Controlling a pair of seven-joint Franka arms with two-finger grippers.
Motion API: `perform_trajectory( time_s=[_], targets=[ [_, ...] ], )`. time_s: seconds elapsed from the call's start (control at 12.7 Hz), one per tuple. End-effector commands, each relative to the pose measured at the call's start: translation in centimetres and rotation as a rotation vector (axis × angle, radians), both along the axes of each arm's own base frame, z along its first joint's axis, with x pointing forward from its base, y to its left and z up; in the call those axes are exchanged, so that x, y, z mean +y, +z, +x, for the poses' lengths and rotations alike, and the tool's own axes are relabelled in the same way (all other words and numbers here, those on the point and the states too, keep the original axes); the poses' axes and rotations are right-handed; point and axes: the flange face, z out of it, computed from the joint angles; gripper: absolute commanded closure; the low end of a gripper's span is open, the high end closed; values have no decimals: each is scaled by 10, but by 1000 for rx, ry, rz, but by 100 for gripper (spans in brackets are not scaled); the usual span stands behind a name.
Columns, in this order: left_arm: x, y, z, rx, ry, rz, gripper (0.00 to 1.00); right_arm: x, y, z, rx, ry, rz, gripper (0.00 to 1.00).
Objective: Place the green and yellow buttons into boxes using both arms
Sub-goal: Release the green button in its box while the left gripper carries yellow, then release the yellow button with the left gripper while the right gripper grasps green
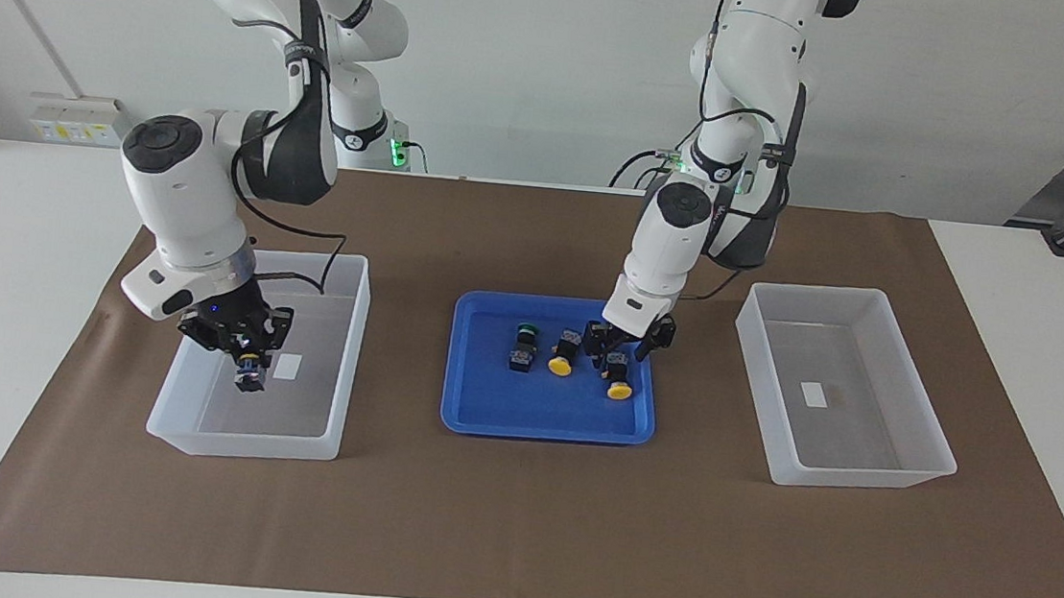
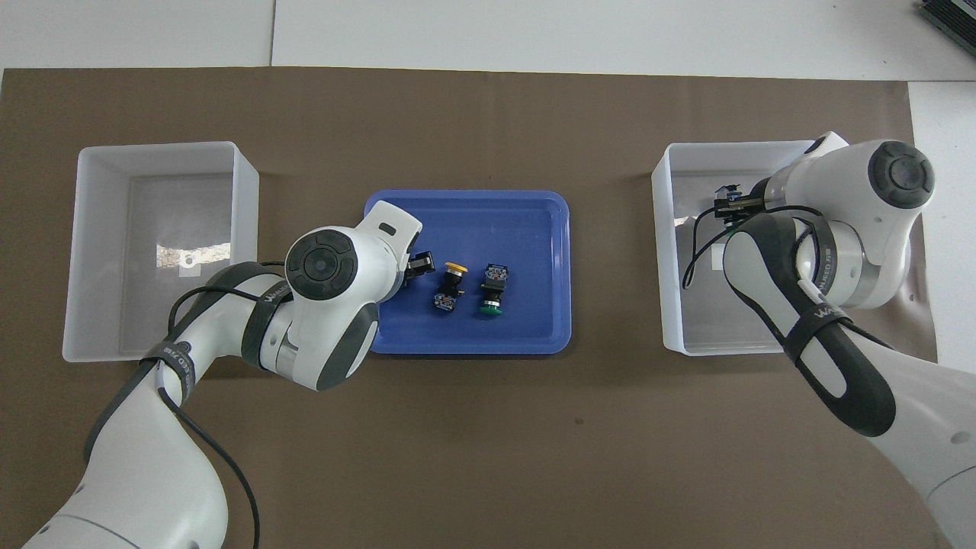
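Gripping a button [image 1: 249, 377] over its box [image 1: 348, 360], the right tool [image 1: 247, 363] contrasts with the left tool [image 1: 621, 348], grip unreadable.

**Plastic on paper: what the surfaces look like**

You have a smooth white counter [image 1: 1024, 284] with a matt brown paper-like sheet [image 1: 512, 529] spread over it, lightly creased at its edges. The two boxes [image 1: 847, 389] [image 1: 262, 357] look like translucent, frosted white plastic with smooth walls and a faint sheen on their floors. The blue tray [image 1: 546, 416] is glossy moulded plastic. The buttons lying in it have shiny caps, one green [image 1: 525, 330] and two yellow [image 1: 561, 366] [image 1: 619, 390], on matt black bodies. Both arms [image 1: 202, 212] [image 1: 672, 244] wear smooth, glossy white shells with matt black joints and rubbery black cables.
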Motion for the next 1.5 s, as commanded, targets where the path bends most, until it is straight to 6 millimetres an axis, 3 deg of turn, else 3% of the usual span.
perform_trajectory(
  time_s=[0.0, 0.08, 0.16, 0.31, 0.47, 0.55, 0.71, 0.79, 0.94, 1.18, 1.26, 1.42],
  targets=[
    [-4, -4, 5, -20, -10, 11, 47, -3, 5, -1, -15, -8, 22, 2],
    [-5, -4, 4, -23, -17, 16, 65, -2, 11, 0, -16, -8, 24, 0],
    [-6, 0, 6, -28, -18, 17, 100, 3, 26, 0, -25, 1, 27, 0],
    [-8, 11, 7, -48, -22, 6, 100, 12, 64, -2, -26, 5, 43, 0],
    [-1, 41, 9, -85, -25, -10, 100, 21, 98, -6, -5, -19, 63, 0],
    [4, 60, 8, -106, -24, -20, 100, 35, 111, -8, 7, -25, 70, 0],
    [40, 90, 14, -101, -40, 3, 100, 66, 131, -11, 20, -87, 82, 0],
    [72, 112, 17, -89, -99, 35, 100, 91, 135, -14, 29, -117, 92, 0],
    [127, 131, 28, -65, -163, 74, 100, 141, 134, -23, 41, -142, 106, 0],
    [207, 139, 51, -107, -229, 109, 100, 207, 120, -33, 38, -222, 143, 0],
    [228, 139, 57, -134, -262, 118, 100, 235, 113, -38, 29, -243, 156, 0],
    [251, 131, 66, -180, -248, 127, 100, 274, 96, -44, 11, -266, 174, 0]
  ],
)
